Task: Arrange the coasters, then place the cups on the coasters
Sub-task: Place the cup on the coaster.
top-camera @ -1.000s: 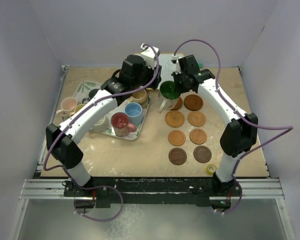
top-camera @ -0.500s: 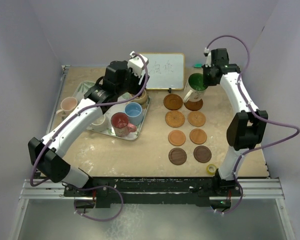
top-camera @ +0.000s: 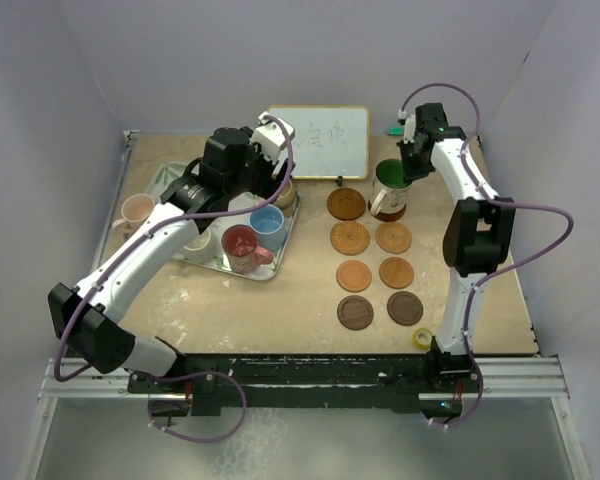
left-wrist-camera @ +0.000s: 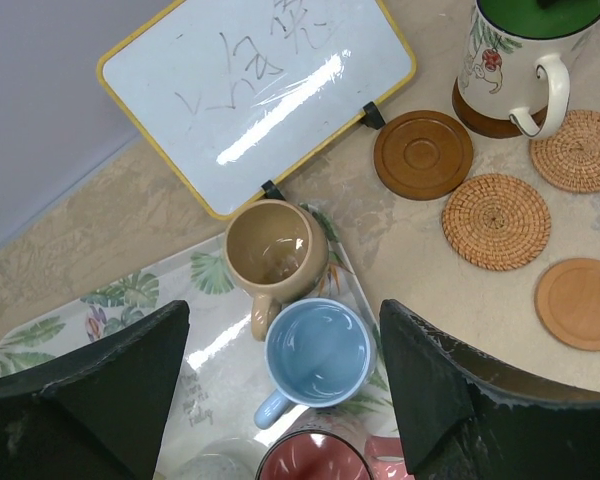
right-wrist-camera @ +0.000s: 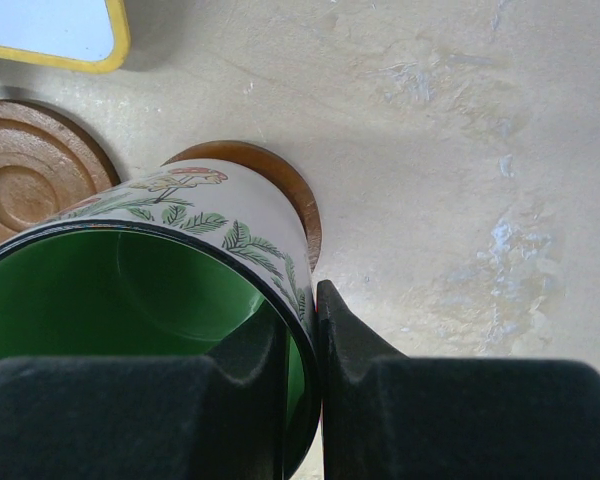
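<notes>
Roughly: coaster part looks done. The coasters (top-camera: 349,238) are laid in 2 neat columns of 4 on the right side of the table (top-camera: 300,300), apart from each other, none stacked. Cup part is just begun: 1 of 8. The green mug (top-camera: 389,185) is stood upright on the far coaster (right-wrist-camera: 292,192) of the right column, near the whiteboard (left-wrist-camera: 250,90). The right gripper (right-wrist-camera: 308,300) is clamped on its rim, one finger inside and one outside, so release is not yet made. The other 7 coasters are seen bare.

The left gripper (left-wrist-camera: 285,330) is spread wide w/ nothing in it, hung over the tray (left-wrist-camera: 40,330) above the tan mug (left-wrist-camera: 275,250) and blue mug (left-wrist-camera: 318,352). The red mug (top-camera: 242,243) is also on the tray; the pink mug (top-camera: 137,209) is at its left edge. The rest are partly hidden under the left arm, so no count can be given. 7 cups are judged left to be moved.
</notes>
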Tool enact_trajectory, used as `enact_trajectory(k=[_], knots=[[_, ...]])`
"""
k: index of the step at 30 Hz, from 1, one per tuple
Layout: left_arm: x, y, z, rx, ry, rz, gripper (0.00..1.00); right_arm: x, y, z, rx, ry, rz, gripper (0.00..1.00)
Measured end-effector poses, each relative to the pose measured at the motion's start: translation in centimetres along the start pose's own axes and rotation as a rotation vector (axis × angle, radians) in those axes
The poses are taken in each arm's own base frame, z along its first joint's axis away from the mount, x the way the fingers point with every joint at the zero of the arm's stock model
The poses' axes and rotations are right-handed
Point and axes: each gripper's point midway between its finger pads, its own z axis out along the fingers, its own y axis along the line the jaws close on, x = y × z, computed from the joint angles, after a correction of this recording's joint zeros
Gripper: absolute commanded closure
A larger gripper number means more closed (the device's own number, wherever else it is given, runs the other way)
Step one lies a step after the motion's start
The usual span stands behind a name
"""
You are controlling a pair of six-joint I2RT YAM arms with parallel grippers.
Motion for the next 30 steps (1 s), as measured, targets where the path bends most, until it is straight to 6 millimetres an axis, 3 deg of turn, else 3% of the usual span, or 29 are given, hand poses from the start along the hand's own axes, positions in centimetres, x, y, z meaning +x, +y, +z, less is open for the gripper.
enact_trajectory(k=[30], knots=[[0.1, 0.1, -0.5, -0.001, -0.005, 0.024, 0.25, -0.2, 0.3, 1.7, -0.028, -0.001, -0.042, 1.00]])
